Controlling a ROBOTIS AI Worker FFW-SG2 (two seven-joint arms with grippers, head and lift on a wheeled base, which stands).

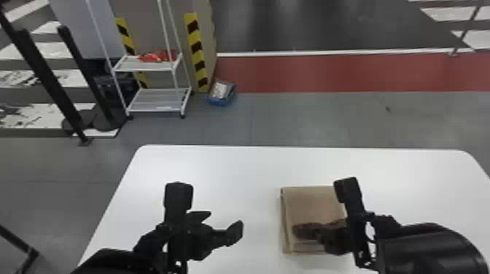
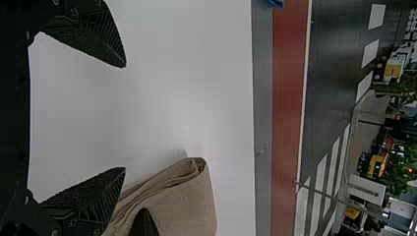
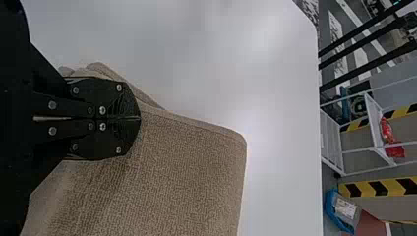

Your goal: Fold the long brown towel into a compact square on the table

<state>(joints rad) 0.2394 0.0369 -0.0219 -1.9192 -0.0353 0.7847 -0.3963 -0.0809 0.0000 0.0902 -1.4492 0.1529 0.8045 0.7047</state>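
The brown towel (image 1: pixel 313 204) lies folded into a compact, layered block on the white table, right of centre. Over its near part is my right gripper (image 1: pixel 297 231), its fingertips together on top of the cloth. In the right wrist view the closed right gripper (image 3: pixel 139 118) rests against the towel (image 3: pixel 192 167), with no cloth visibly pinched. Left of the towel, my left gripper (image 1: pixel 226 222) stands apart from it with spread fingers. The left wrist view has the left gripper (image 2: pixel 124 118) open with nothing between its fingers, and the towel's layered folds (image 2: pixel 182 196) beside one finger.
The white table (image 1: pixel 233 167) extends around the towel, with its far edge beyond both arms. On the floor past it stand a white shelf cart (image 1: pixel 156 100) and a small blue container (image 1: pixel 221 93). Black posts are at the far left.
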